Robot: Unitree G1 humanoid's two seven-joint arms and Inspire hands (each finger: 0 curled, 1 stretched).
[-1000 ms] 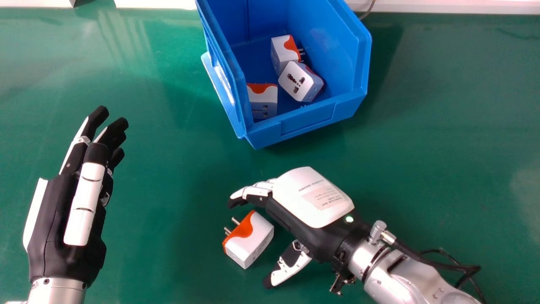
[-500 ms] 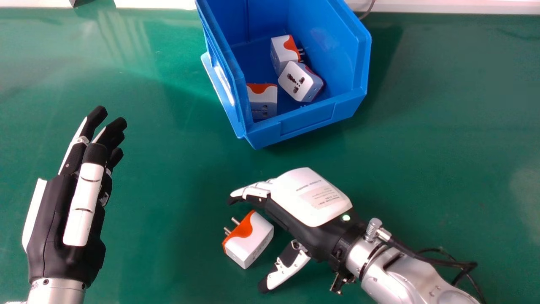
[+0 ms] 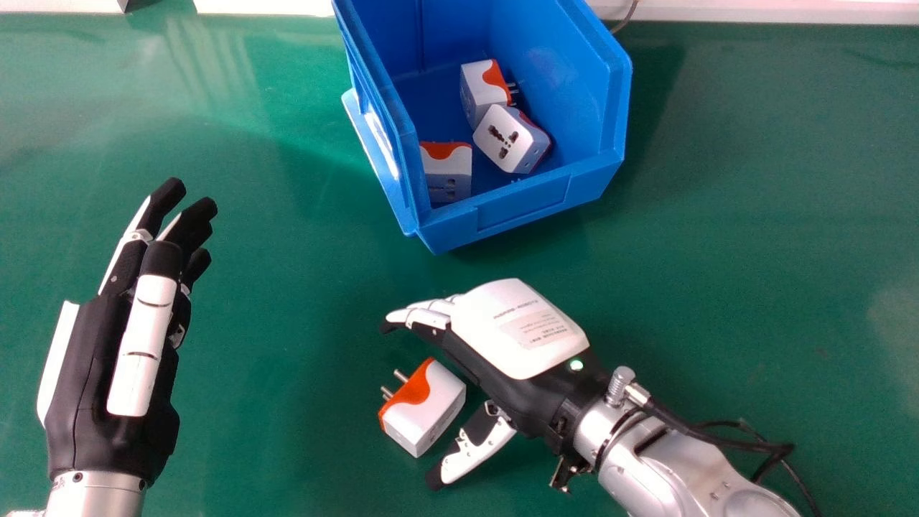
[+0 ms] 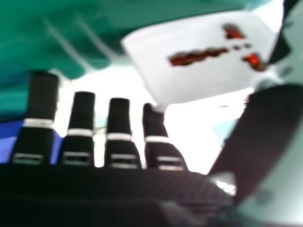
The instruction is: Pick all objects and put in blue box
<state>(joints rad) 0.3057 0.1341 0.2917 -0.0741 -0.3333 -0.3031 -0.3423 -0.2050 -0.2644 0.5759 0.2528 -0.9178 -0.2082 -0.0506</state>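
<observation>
Loose adapter [image 3: 431,411] lies in the wide gap of the right hand [image 3: 515,330]

The white and orange adapter lies on the green table [image 3: 287,359], its metal pins pointing away from the right palm; the fingers reach past its far side, the thumb stands on its near side, and the hand is spread wide, gripping nothing; whether any part of the hand touches the adapter, I cannot tell; in the right hand view, its socket holes [image 4: 199,56] show beyond the fingertips, beside the thumb.

Farther out, beyond the right hand, stands the blue box [image 3: 524,201]; inside it, two adapters [image 3: 511,140] sit close together near the middle, and a third [image 3: 451,172] is by the left wall, near the front; the left hand [image 3: 108,373], fingers nearly straight, is over the table at the left, well apart from the loose adapter.
</observation>
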